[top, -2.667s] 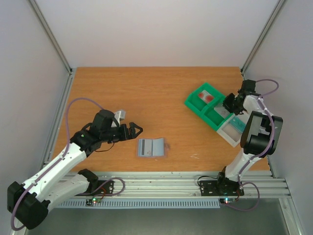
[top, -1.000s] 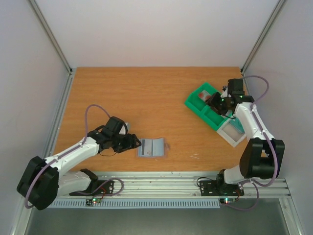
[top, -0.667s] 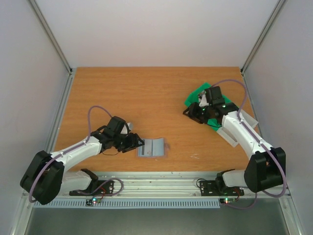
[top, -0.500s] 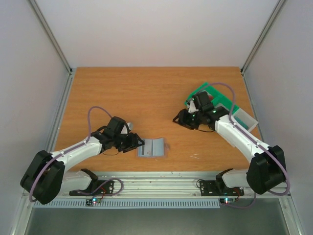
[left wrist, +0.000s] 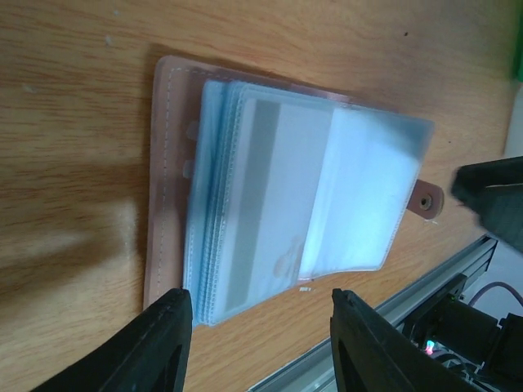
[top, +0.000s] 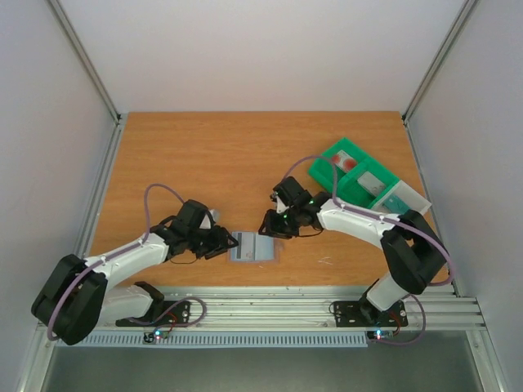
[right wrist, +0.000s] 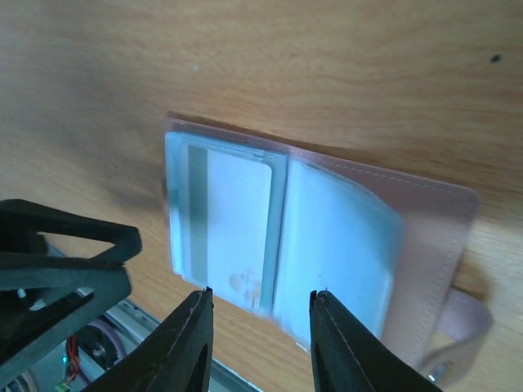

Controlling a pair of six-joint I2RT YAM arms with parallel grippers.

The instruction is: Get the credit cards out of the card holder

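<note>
Near edge of the bench [top: 204, 163], roughly midway along: card holder [top: 254, 246] lies spread flat, tan cover down, clear sleeves up. Left arm [top: 131, 249] comes in low from the near-left, its jaws at the holder's left edge. The left wrist view shows the two fingers [left wrist: 167, 343] standing apart with that edge just ahead of them, nothing pinched; whether they touch the cover, cannot tell. Right arm [top: 351, 219] reaches in from the right, its jaws over the holder's far edge. These are also parted, fingertips [right wrist: 189, 343] above the sleeves either side of the middle fold, gripping nothing. One pale card with a grey stripe [right wrist: 237, 229] sits in the top sleeve on the half toward the left arm; the other half looks vacant. Snap tab [left wrist: 425, 198] sticks out on the opposite side. Farther off, toward the far-right corner, a green tray [top: 327, 178] holds a red card [top: 347, 162] and a grey card [top: 374, 180]. Handling, as I judge it: the holder is light and limp, with slick sleeves, so it will likely skate on the wood unless one set of jaws pins the cover. The card is thin and stiff; take it by whatever edge shows at the sleeve mouth and draw it out flat along the sleeve.
</note>
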